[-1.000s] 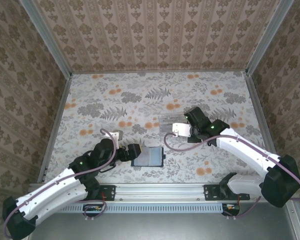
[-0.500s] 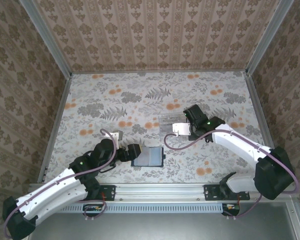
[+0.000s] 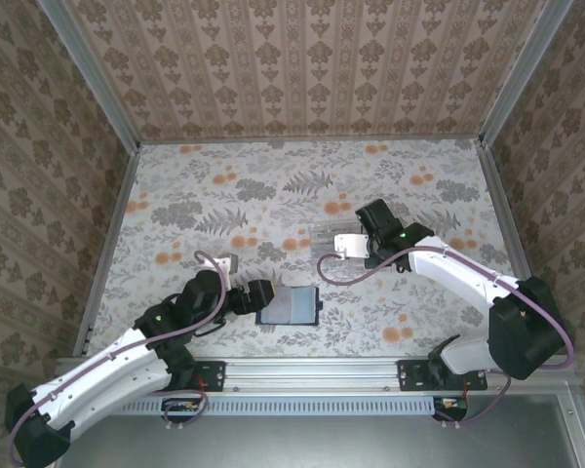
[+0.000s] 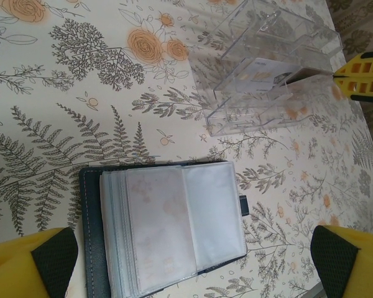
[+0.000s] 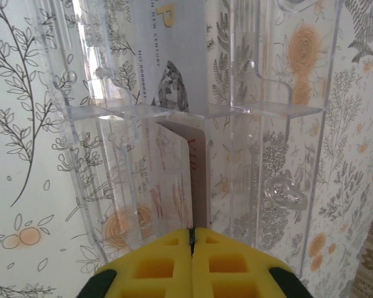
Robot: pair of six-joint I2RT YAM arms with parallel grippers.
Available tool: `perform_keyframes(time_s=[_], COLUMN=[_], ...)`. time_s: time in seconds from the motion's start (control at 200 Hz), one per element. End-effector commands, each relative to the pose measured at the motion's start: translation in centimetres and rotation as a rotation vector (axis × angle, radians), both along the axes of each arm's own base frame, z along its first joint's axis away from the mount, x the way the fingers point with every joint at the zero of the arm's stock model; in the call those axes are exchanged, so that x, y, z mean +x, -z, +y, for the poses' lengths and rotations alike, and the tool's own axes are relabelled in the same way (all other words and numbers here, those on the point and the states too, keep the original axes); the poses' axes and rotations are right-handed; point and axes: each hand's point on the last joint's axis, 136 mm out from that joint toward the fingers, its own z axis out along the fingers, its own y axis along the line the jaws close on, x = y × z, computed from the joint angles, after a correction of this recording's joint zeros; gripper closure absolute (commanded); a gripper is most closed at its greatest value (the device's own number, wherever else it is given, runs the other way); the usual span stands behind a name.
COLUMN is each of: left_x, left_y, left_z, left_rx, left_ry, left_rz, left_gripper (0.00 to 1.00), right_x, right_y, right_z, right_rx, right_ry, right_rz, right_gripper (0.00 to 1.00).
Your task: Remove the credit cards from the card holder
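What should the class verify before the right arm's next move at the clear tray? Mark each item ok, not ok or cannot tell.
1. Right end effector shut on the thin pale card: ok.
2. Card reaches in between the walls of the clear plastic tray: ok.
3. Card resting on the tray floor: cannot tell.
4. Left end effector open, next to the dark navy bifold card holder: ok.
5. Holder lying open and flat: ok.
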Motion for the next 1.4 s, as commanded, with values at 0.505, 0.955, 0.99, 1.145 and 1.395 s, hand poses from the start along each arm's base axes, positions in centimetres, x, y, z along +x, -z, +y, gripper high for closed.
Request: perform_keyframes(time_s=[0.505, 0.955, 0.99, 1.145, 1.395], left_x=[-0.1, -0.1, -0.1, -0.1, -0.1], left_y=[1.0, 1.2, 1.2, 1.2, 1.3], left_z=[0.5, 0.5, 0.5, 0.5, 0.5], left_rx=[0.005, -0.001, -0.003, -0.002, 0.000], left_ry=[-0.010, -0.010, -0.011, -0.010, -0.009], left_rz=[0.025, 0.031, 0.029, 0.032, 0.034], left_gripper=[0.00, 0.00, 0.00, 0.00, 0.00], right_x=[0.5, -2.7, -3.1, -3.4, -1.1], right_y=[0.8, -0.8, -0.2, 1.5, 1.5], right_z=[0.3, 0.8, 0.6, 0.1, 0.0], right_rx=[0.021, 0.155, 0.142, 0.103, 0.072], right_ry=[0.016, 0.021, 0.015, 0.004, 0.046], right_rz=[0.020, 0.054, 0.064, 0.070, 0.012], right_gripper=[0.67, 0.54, 0.53, 0.51, 0.52])
